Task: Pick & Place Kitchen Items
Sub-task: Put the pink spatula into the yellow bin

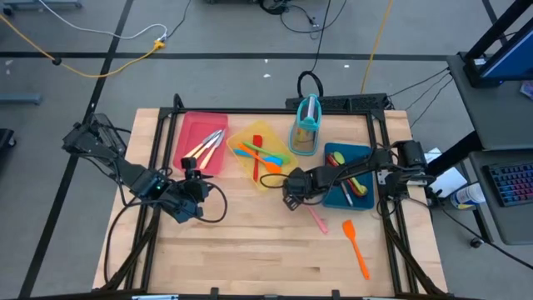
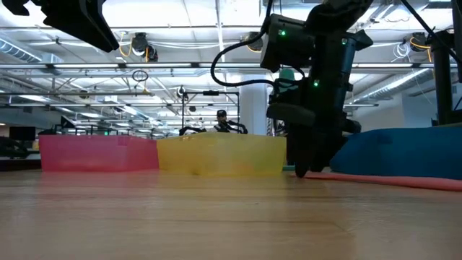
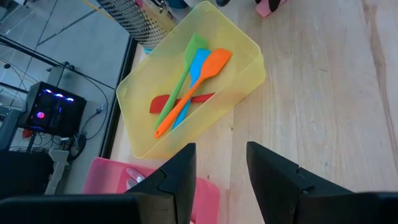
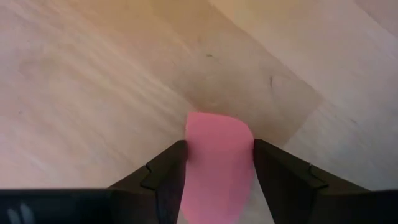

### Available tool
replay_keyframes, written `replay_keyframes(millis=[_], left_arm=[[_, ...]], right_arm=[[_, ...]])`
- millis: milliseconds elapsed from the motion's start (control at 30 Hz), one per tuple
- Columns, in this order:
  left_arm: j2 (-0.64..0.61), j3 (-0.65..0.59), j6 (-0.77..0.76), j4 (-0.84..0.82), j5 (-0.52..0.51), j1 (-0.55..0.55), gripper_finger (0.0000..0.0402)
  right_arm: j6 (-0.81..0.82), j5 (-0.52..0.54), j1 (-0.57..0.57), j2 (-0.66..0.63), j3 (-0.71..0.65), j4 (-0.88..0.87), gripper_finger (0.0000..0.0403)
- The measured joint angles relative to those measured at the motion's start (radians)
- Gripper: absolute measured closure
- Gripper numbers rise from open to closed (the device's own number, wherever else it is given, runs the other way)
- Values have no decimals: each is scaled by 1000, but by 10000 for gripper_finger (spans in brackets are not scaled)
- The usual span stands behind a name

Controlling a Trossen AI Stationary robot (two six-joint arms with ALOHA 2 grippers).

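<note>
- Two utensils lying loose on the tabletop (image 1: 250, 258): a pink spatula (image 1: 317, 218) and an orange spatula (image 1: 356, 247), both near the right side, in front of the blue tray (image 1: 335, 152).
- Right gripper (image 1: 291, 198) lowered almost to the wood at the pink spatula's blade end; left gripper (image 1: 195, 177) well apart, near the front edge of the red tray (image 1: 190, 125).
- Right jaws spread, one on each side of the pink blade (image 4: 219, 158), just beside its edges; contact not clear, blade flat on the wood, not lifted.
- Long axis of the pink spatula running away from the right jaws toward the front right of the tabletop, roughly in line with the gripper's reach, so blade between the jaws and handle trailing beyond.
- Judged next: closing across the blade's width, then a lift; thin flat blade likely to slip or stay pressed to the wood.
- Left jaws open and empty (image 3: 217, 180), hovering above the wood, facing the yellow tray (image 3: 249, 74).
- In the yellow tray: green, blue, orange and red spatulas (image 3: 193, 81) crossing one another.
- In the red tray: several pale and metal utensils (image 1: 206, 145); in the blue tray: more utensils, partly hidden under the right arm.
- Upright teal holder (image 1: 306, 125) behind the yellow and blue trays.
- No brand, label or legible writing visible.
</note>
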Motion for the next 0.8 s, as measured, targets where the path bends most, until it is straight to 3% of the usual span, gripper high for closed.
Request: replay_keyframes(millis=[500,800], left_arm=[[0,0,-1,0,0,0,256],[0,0,-1,0,0,0,256]], right_arm=[[-25,-10,-3,1,-2,-5,226],[-19,-44,-4,0,-2,1,278]])
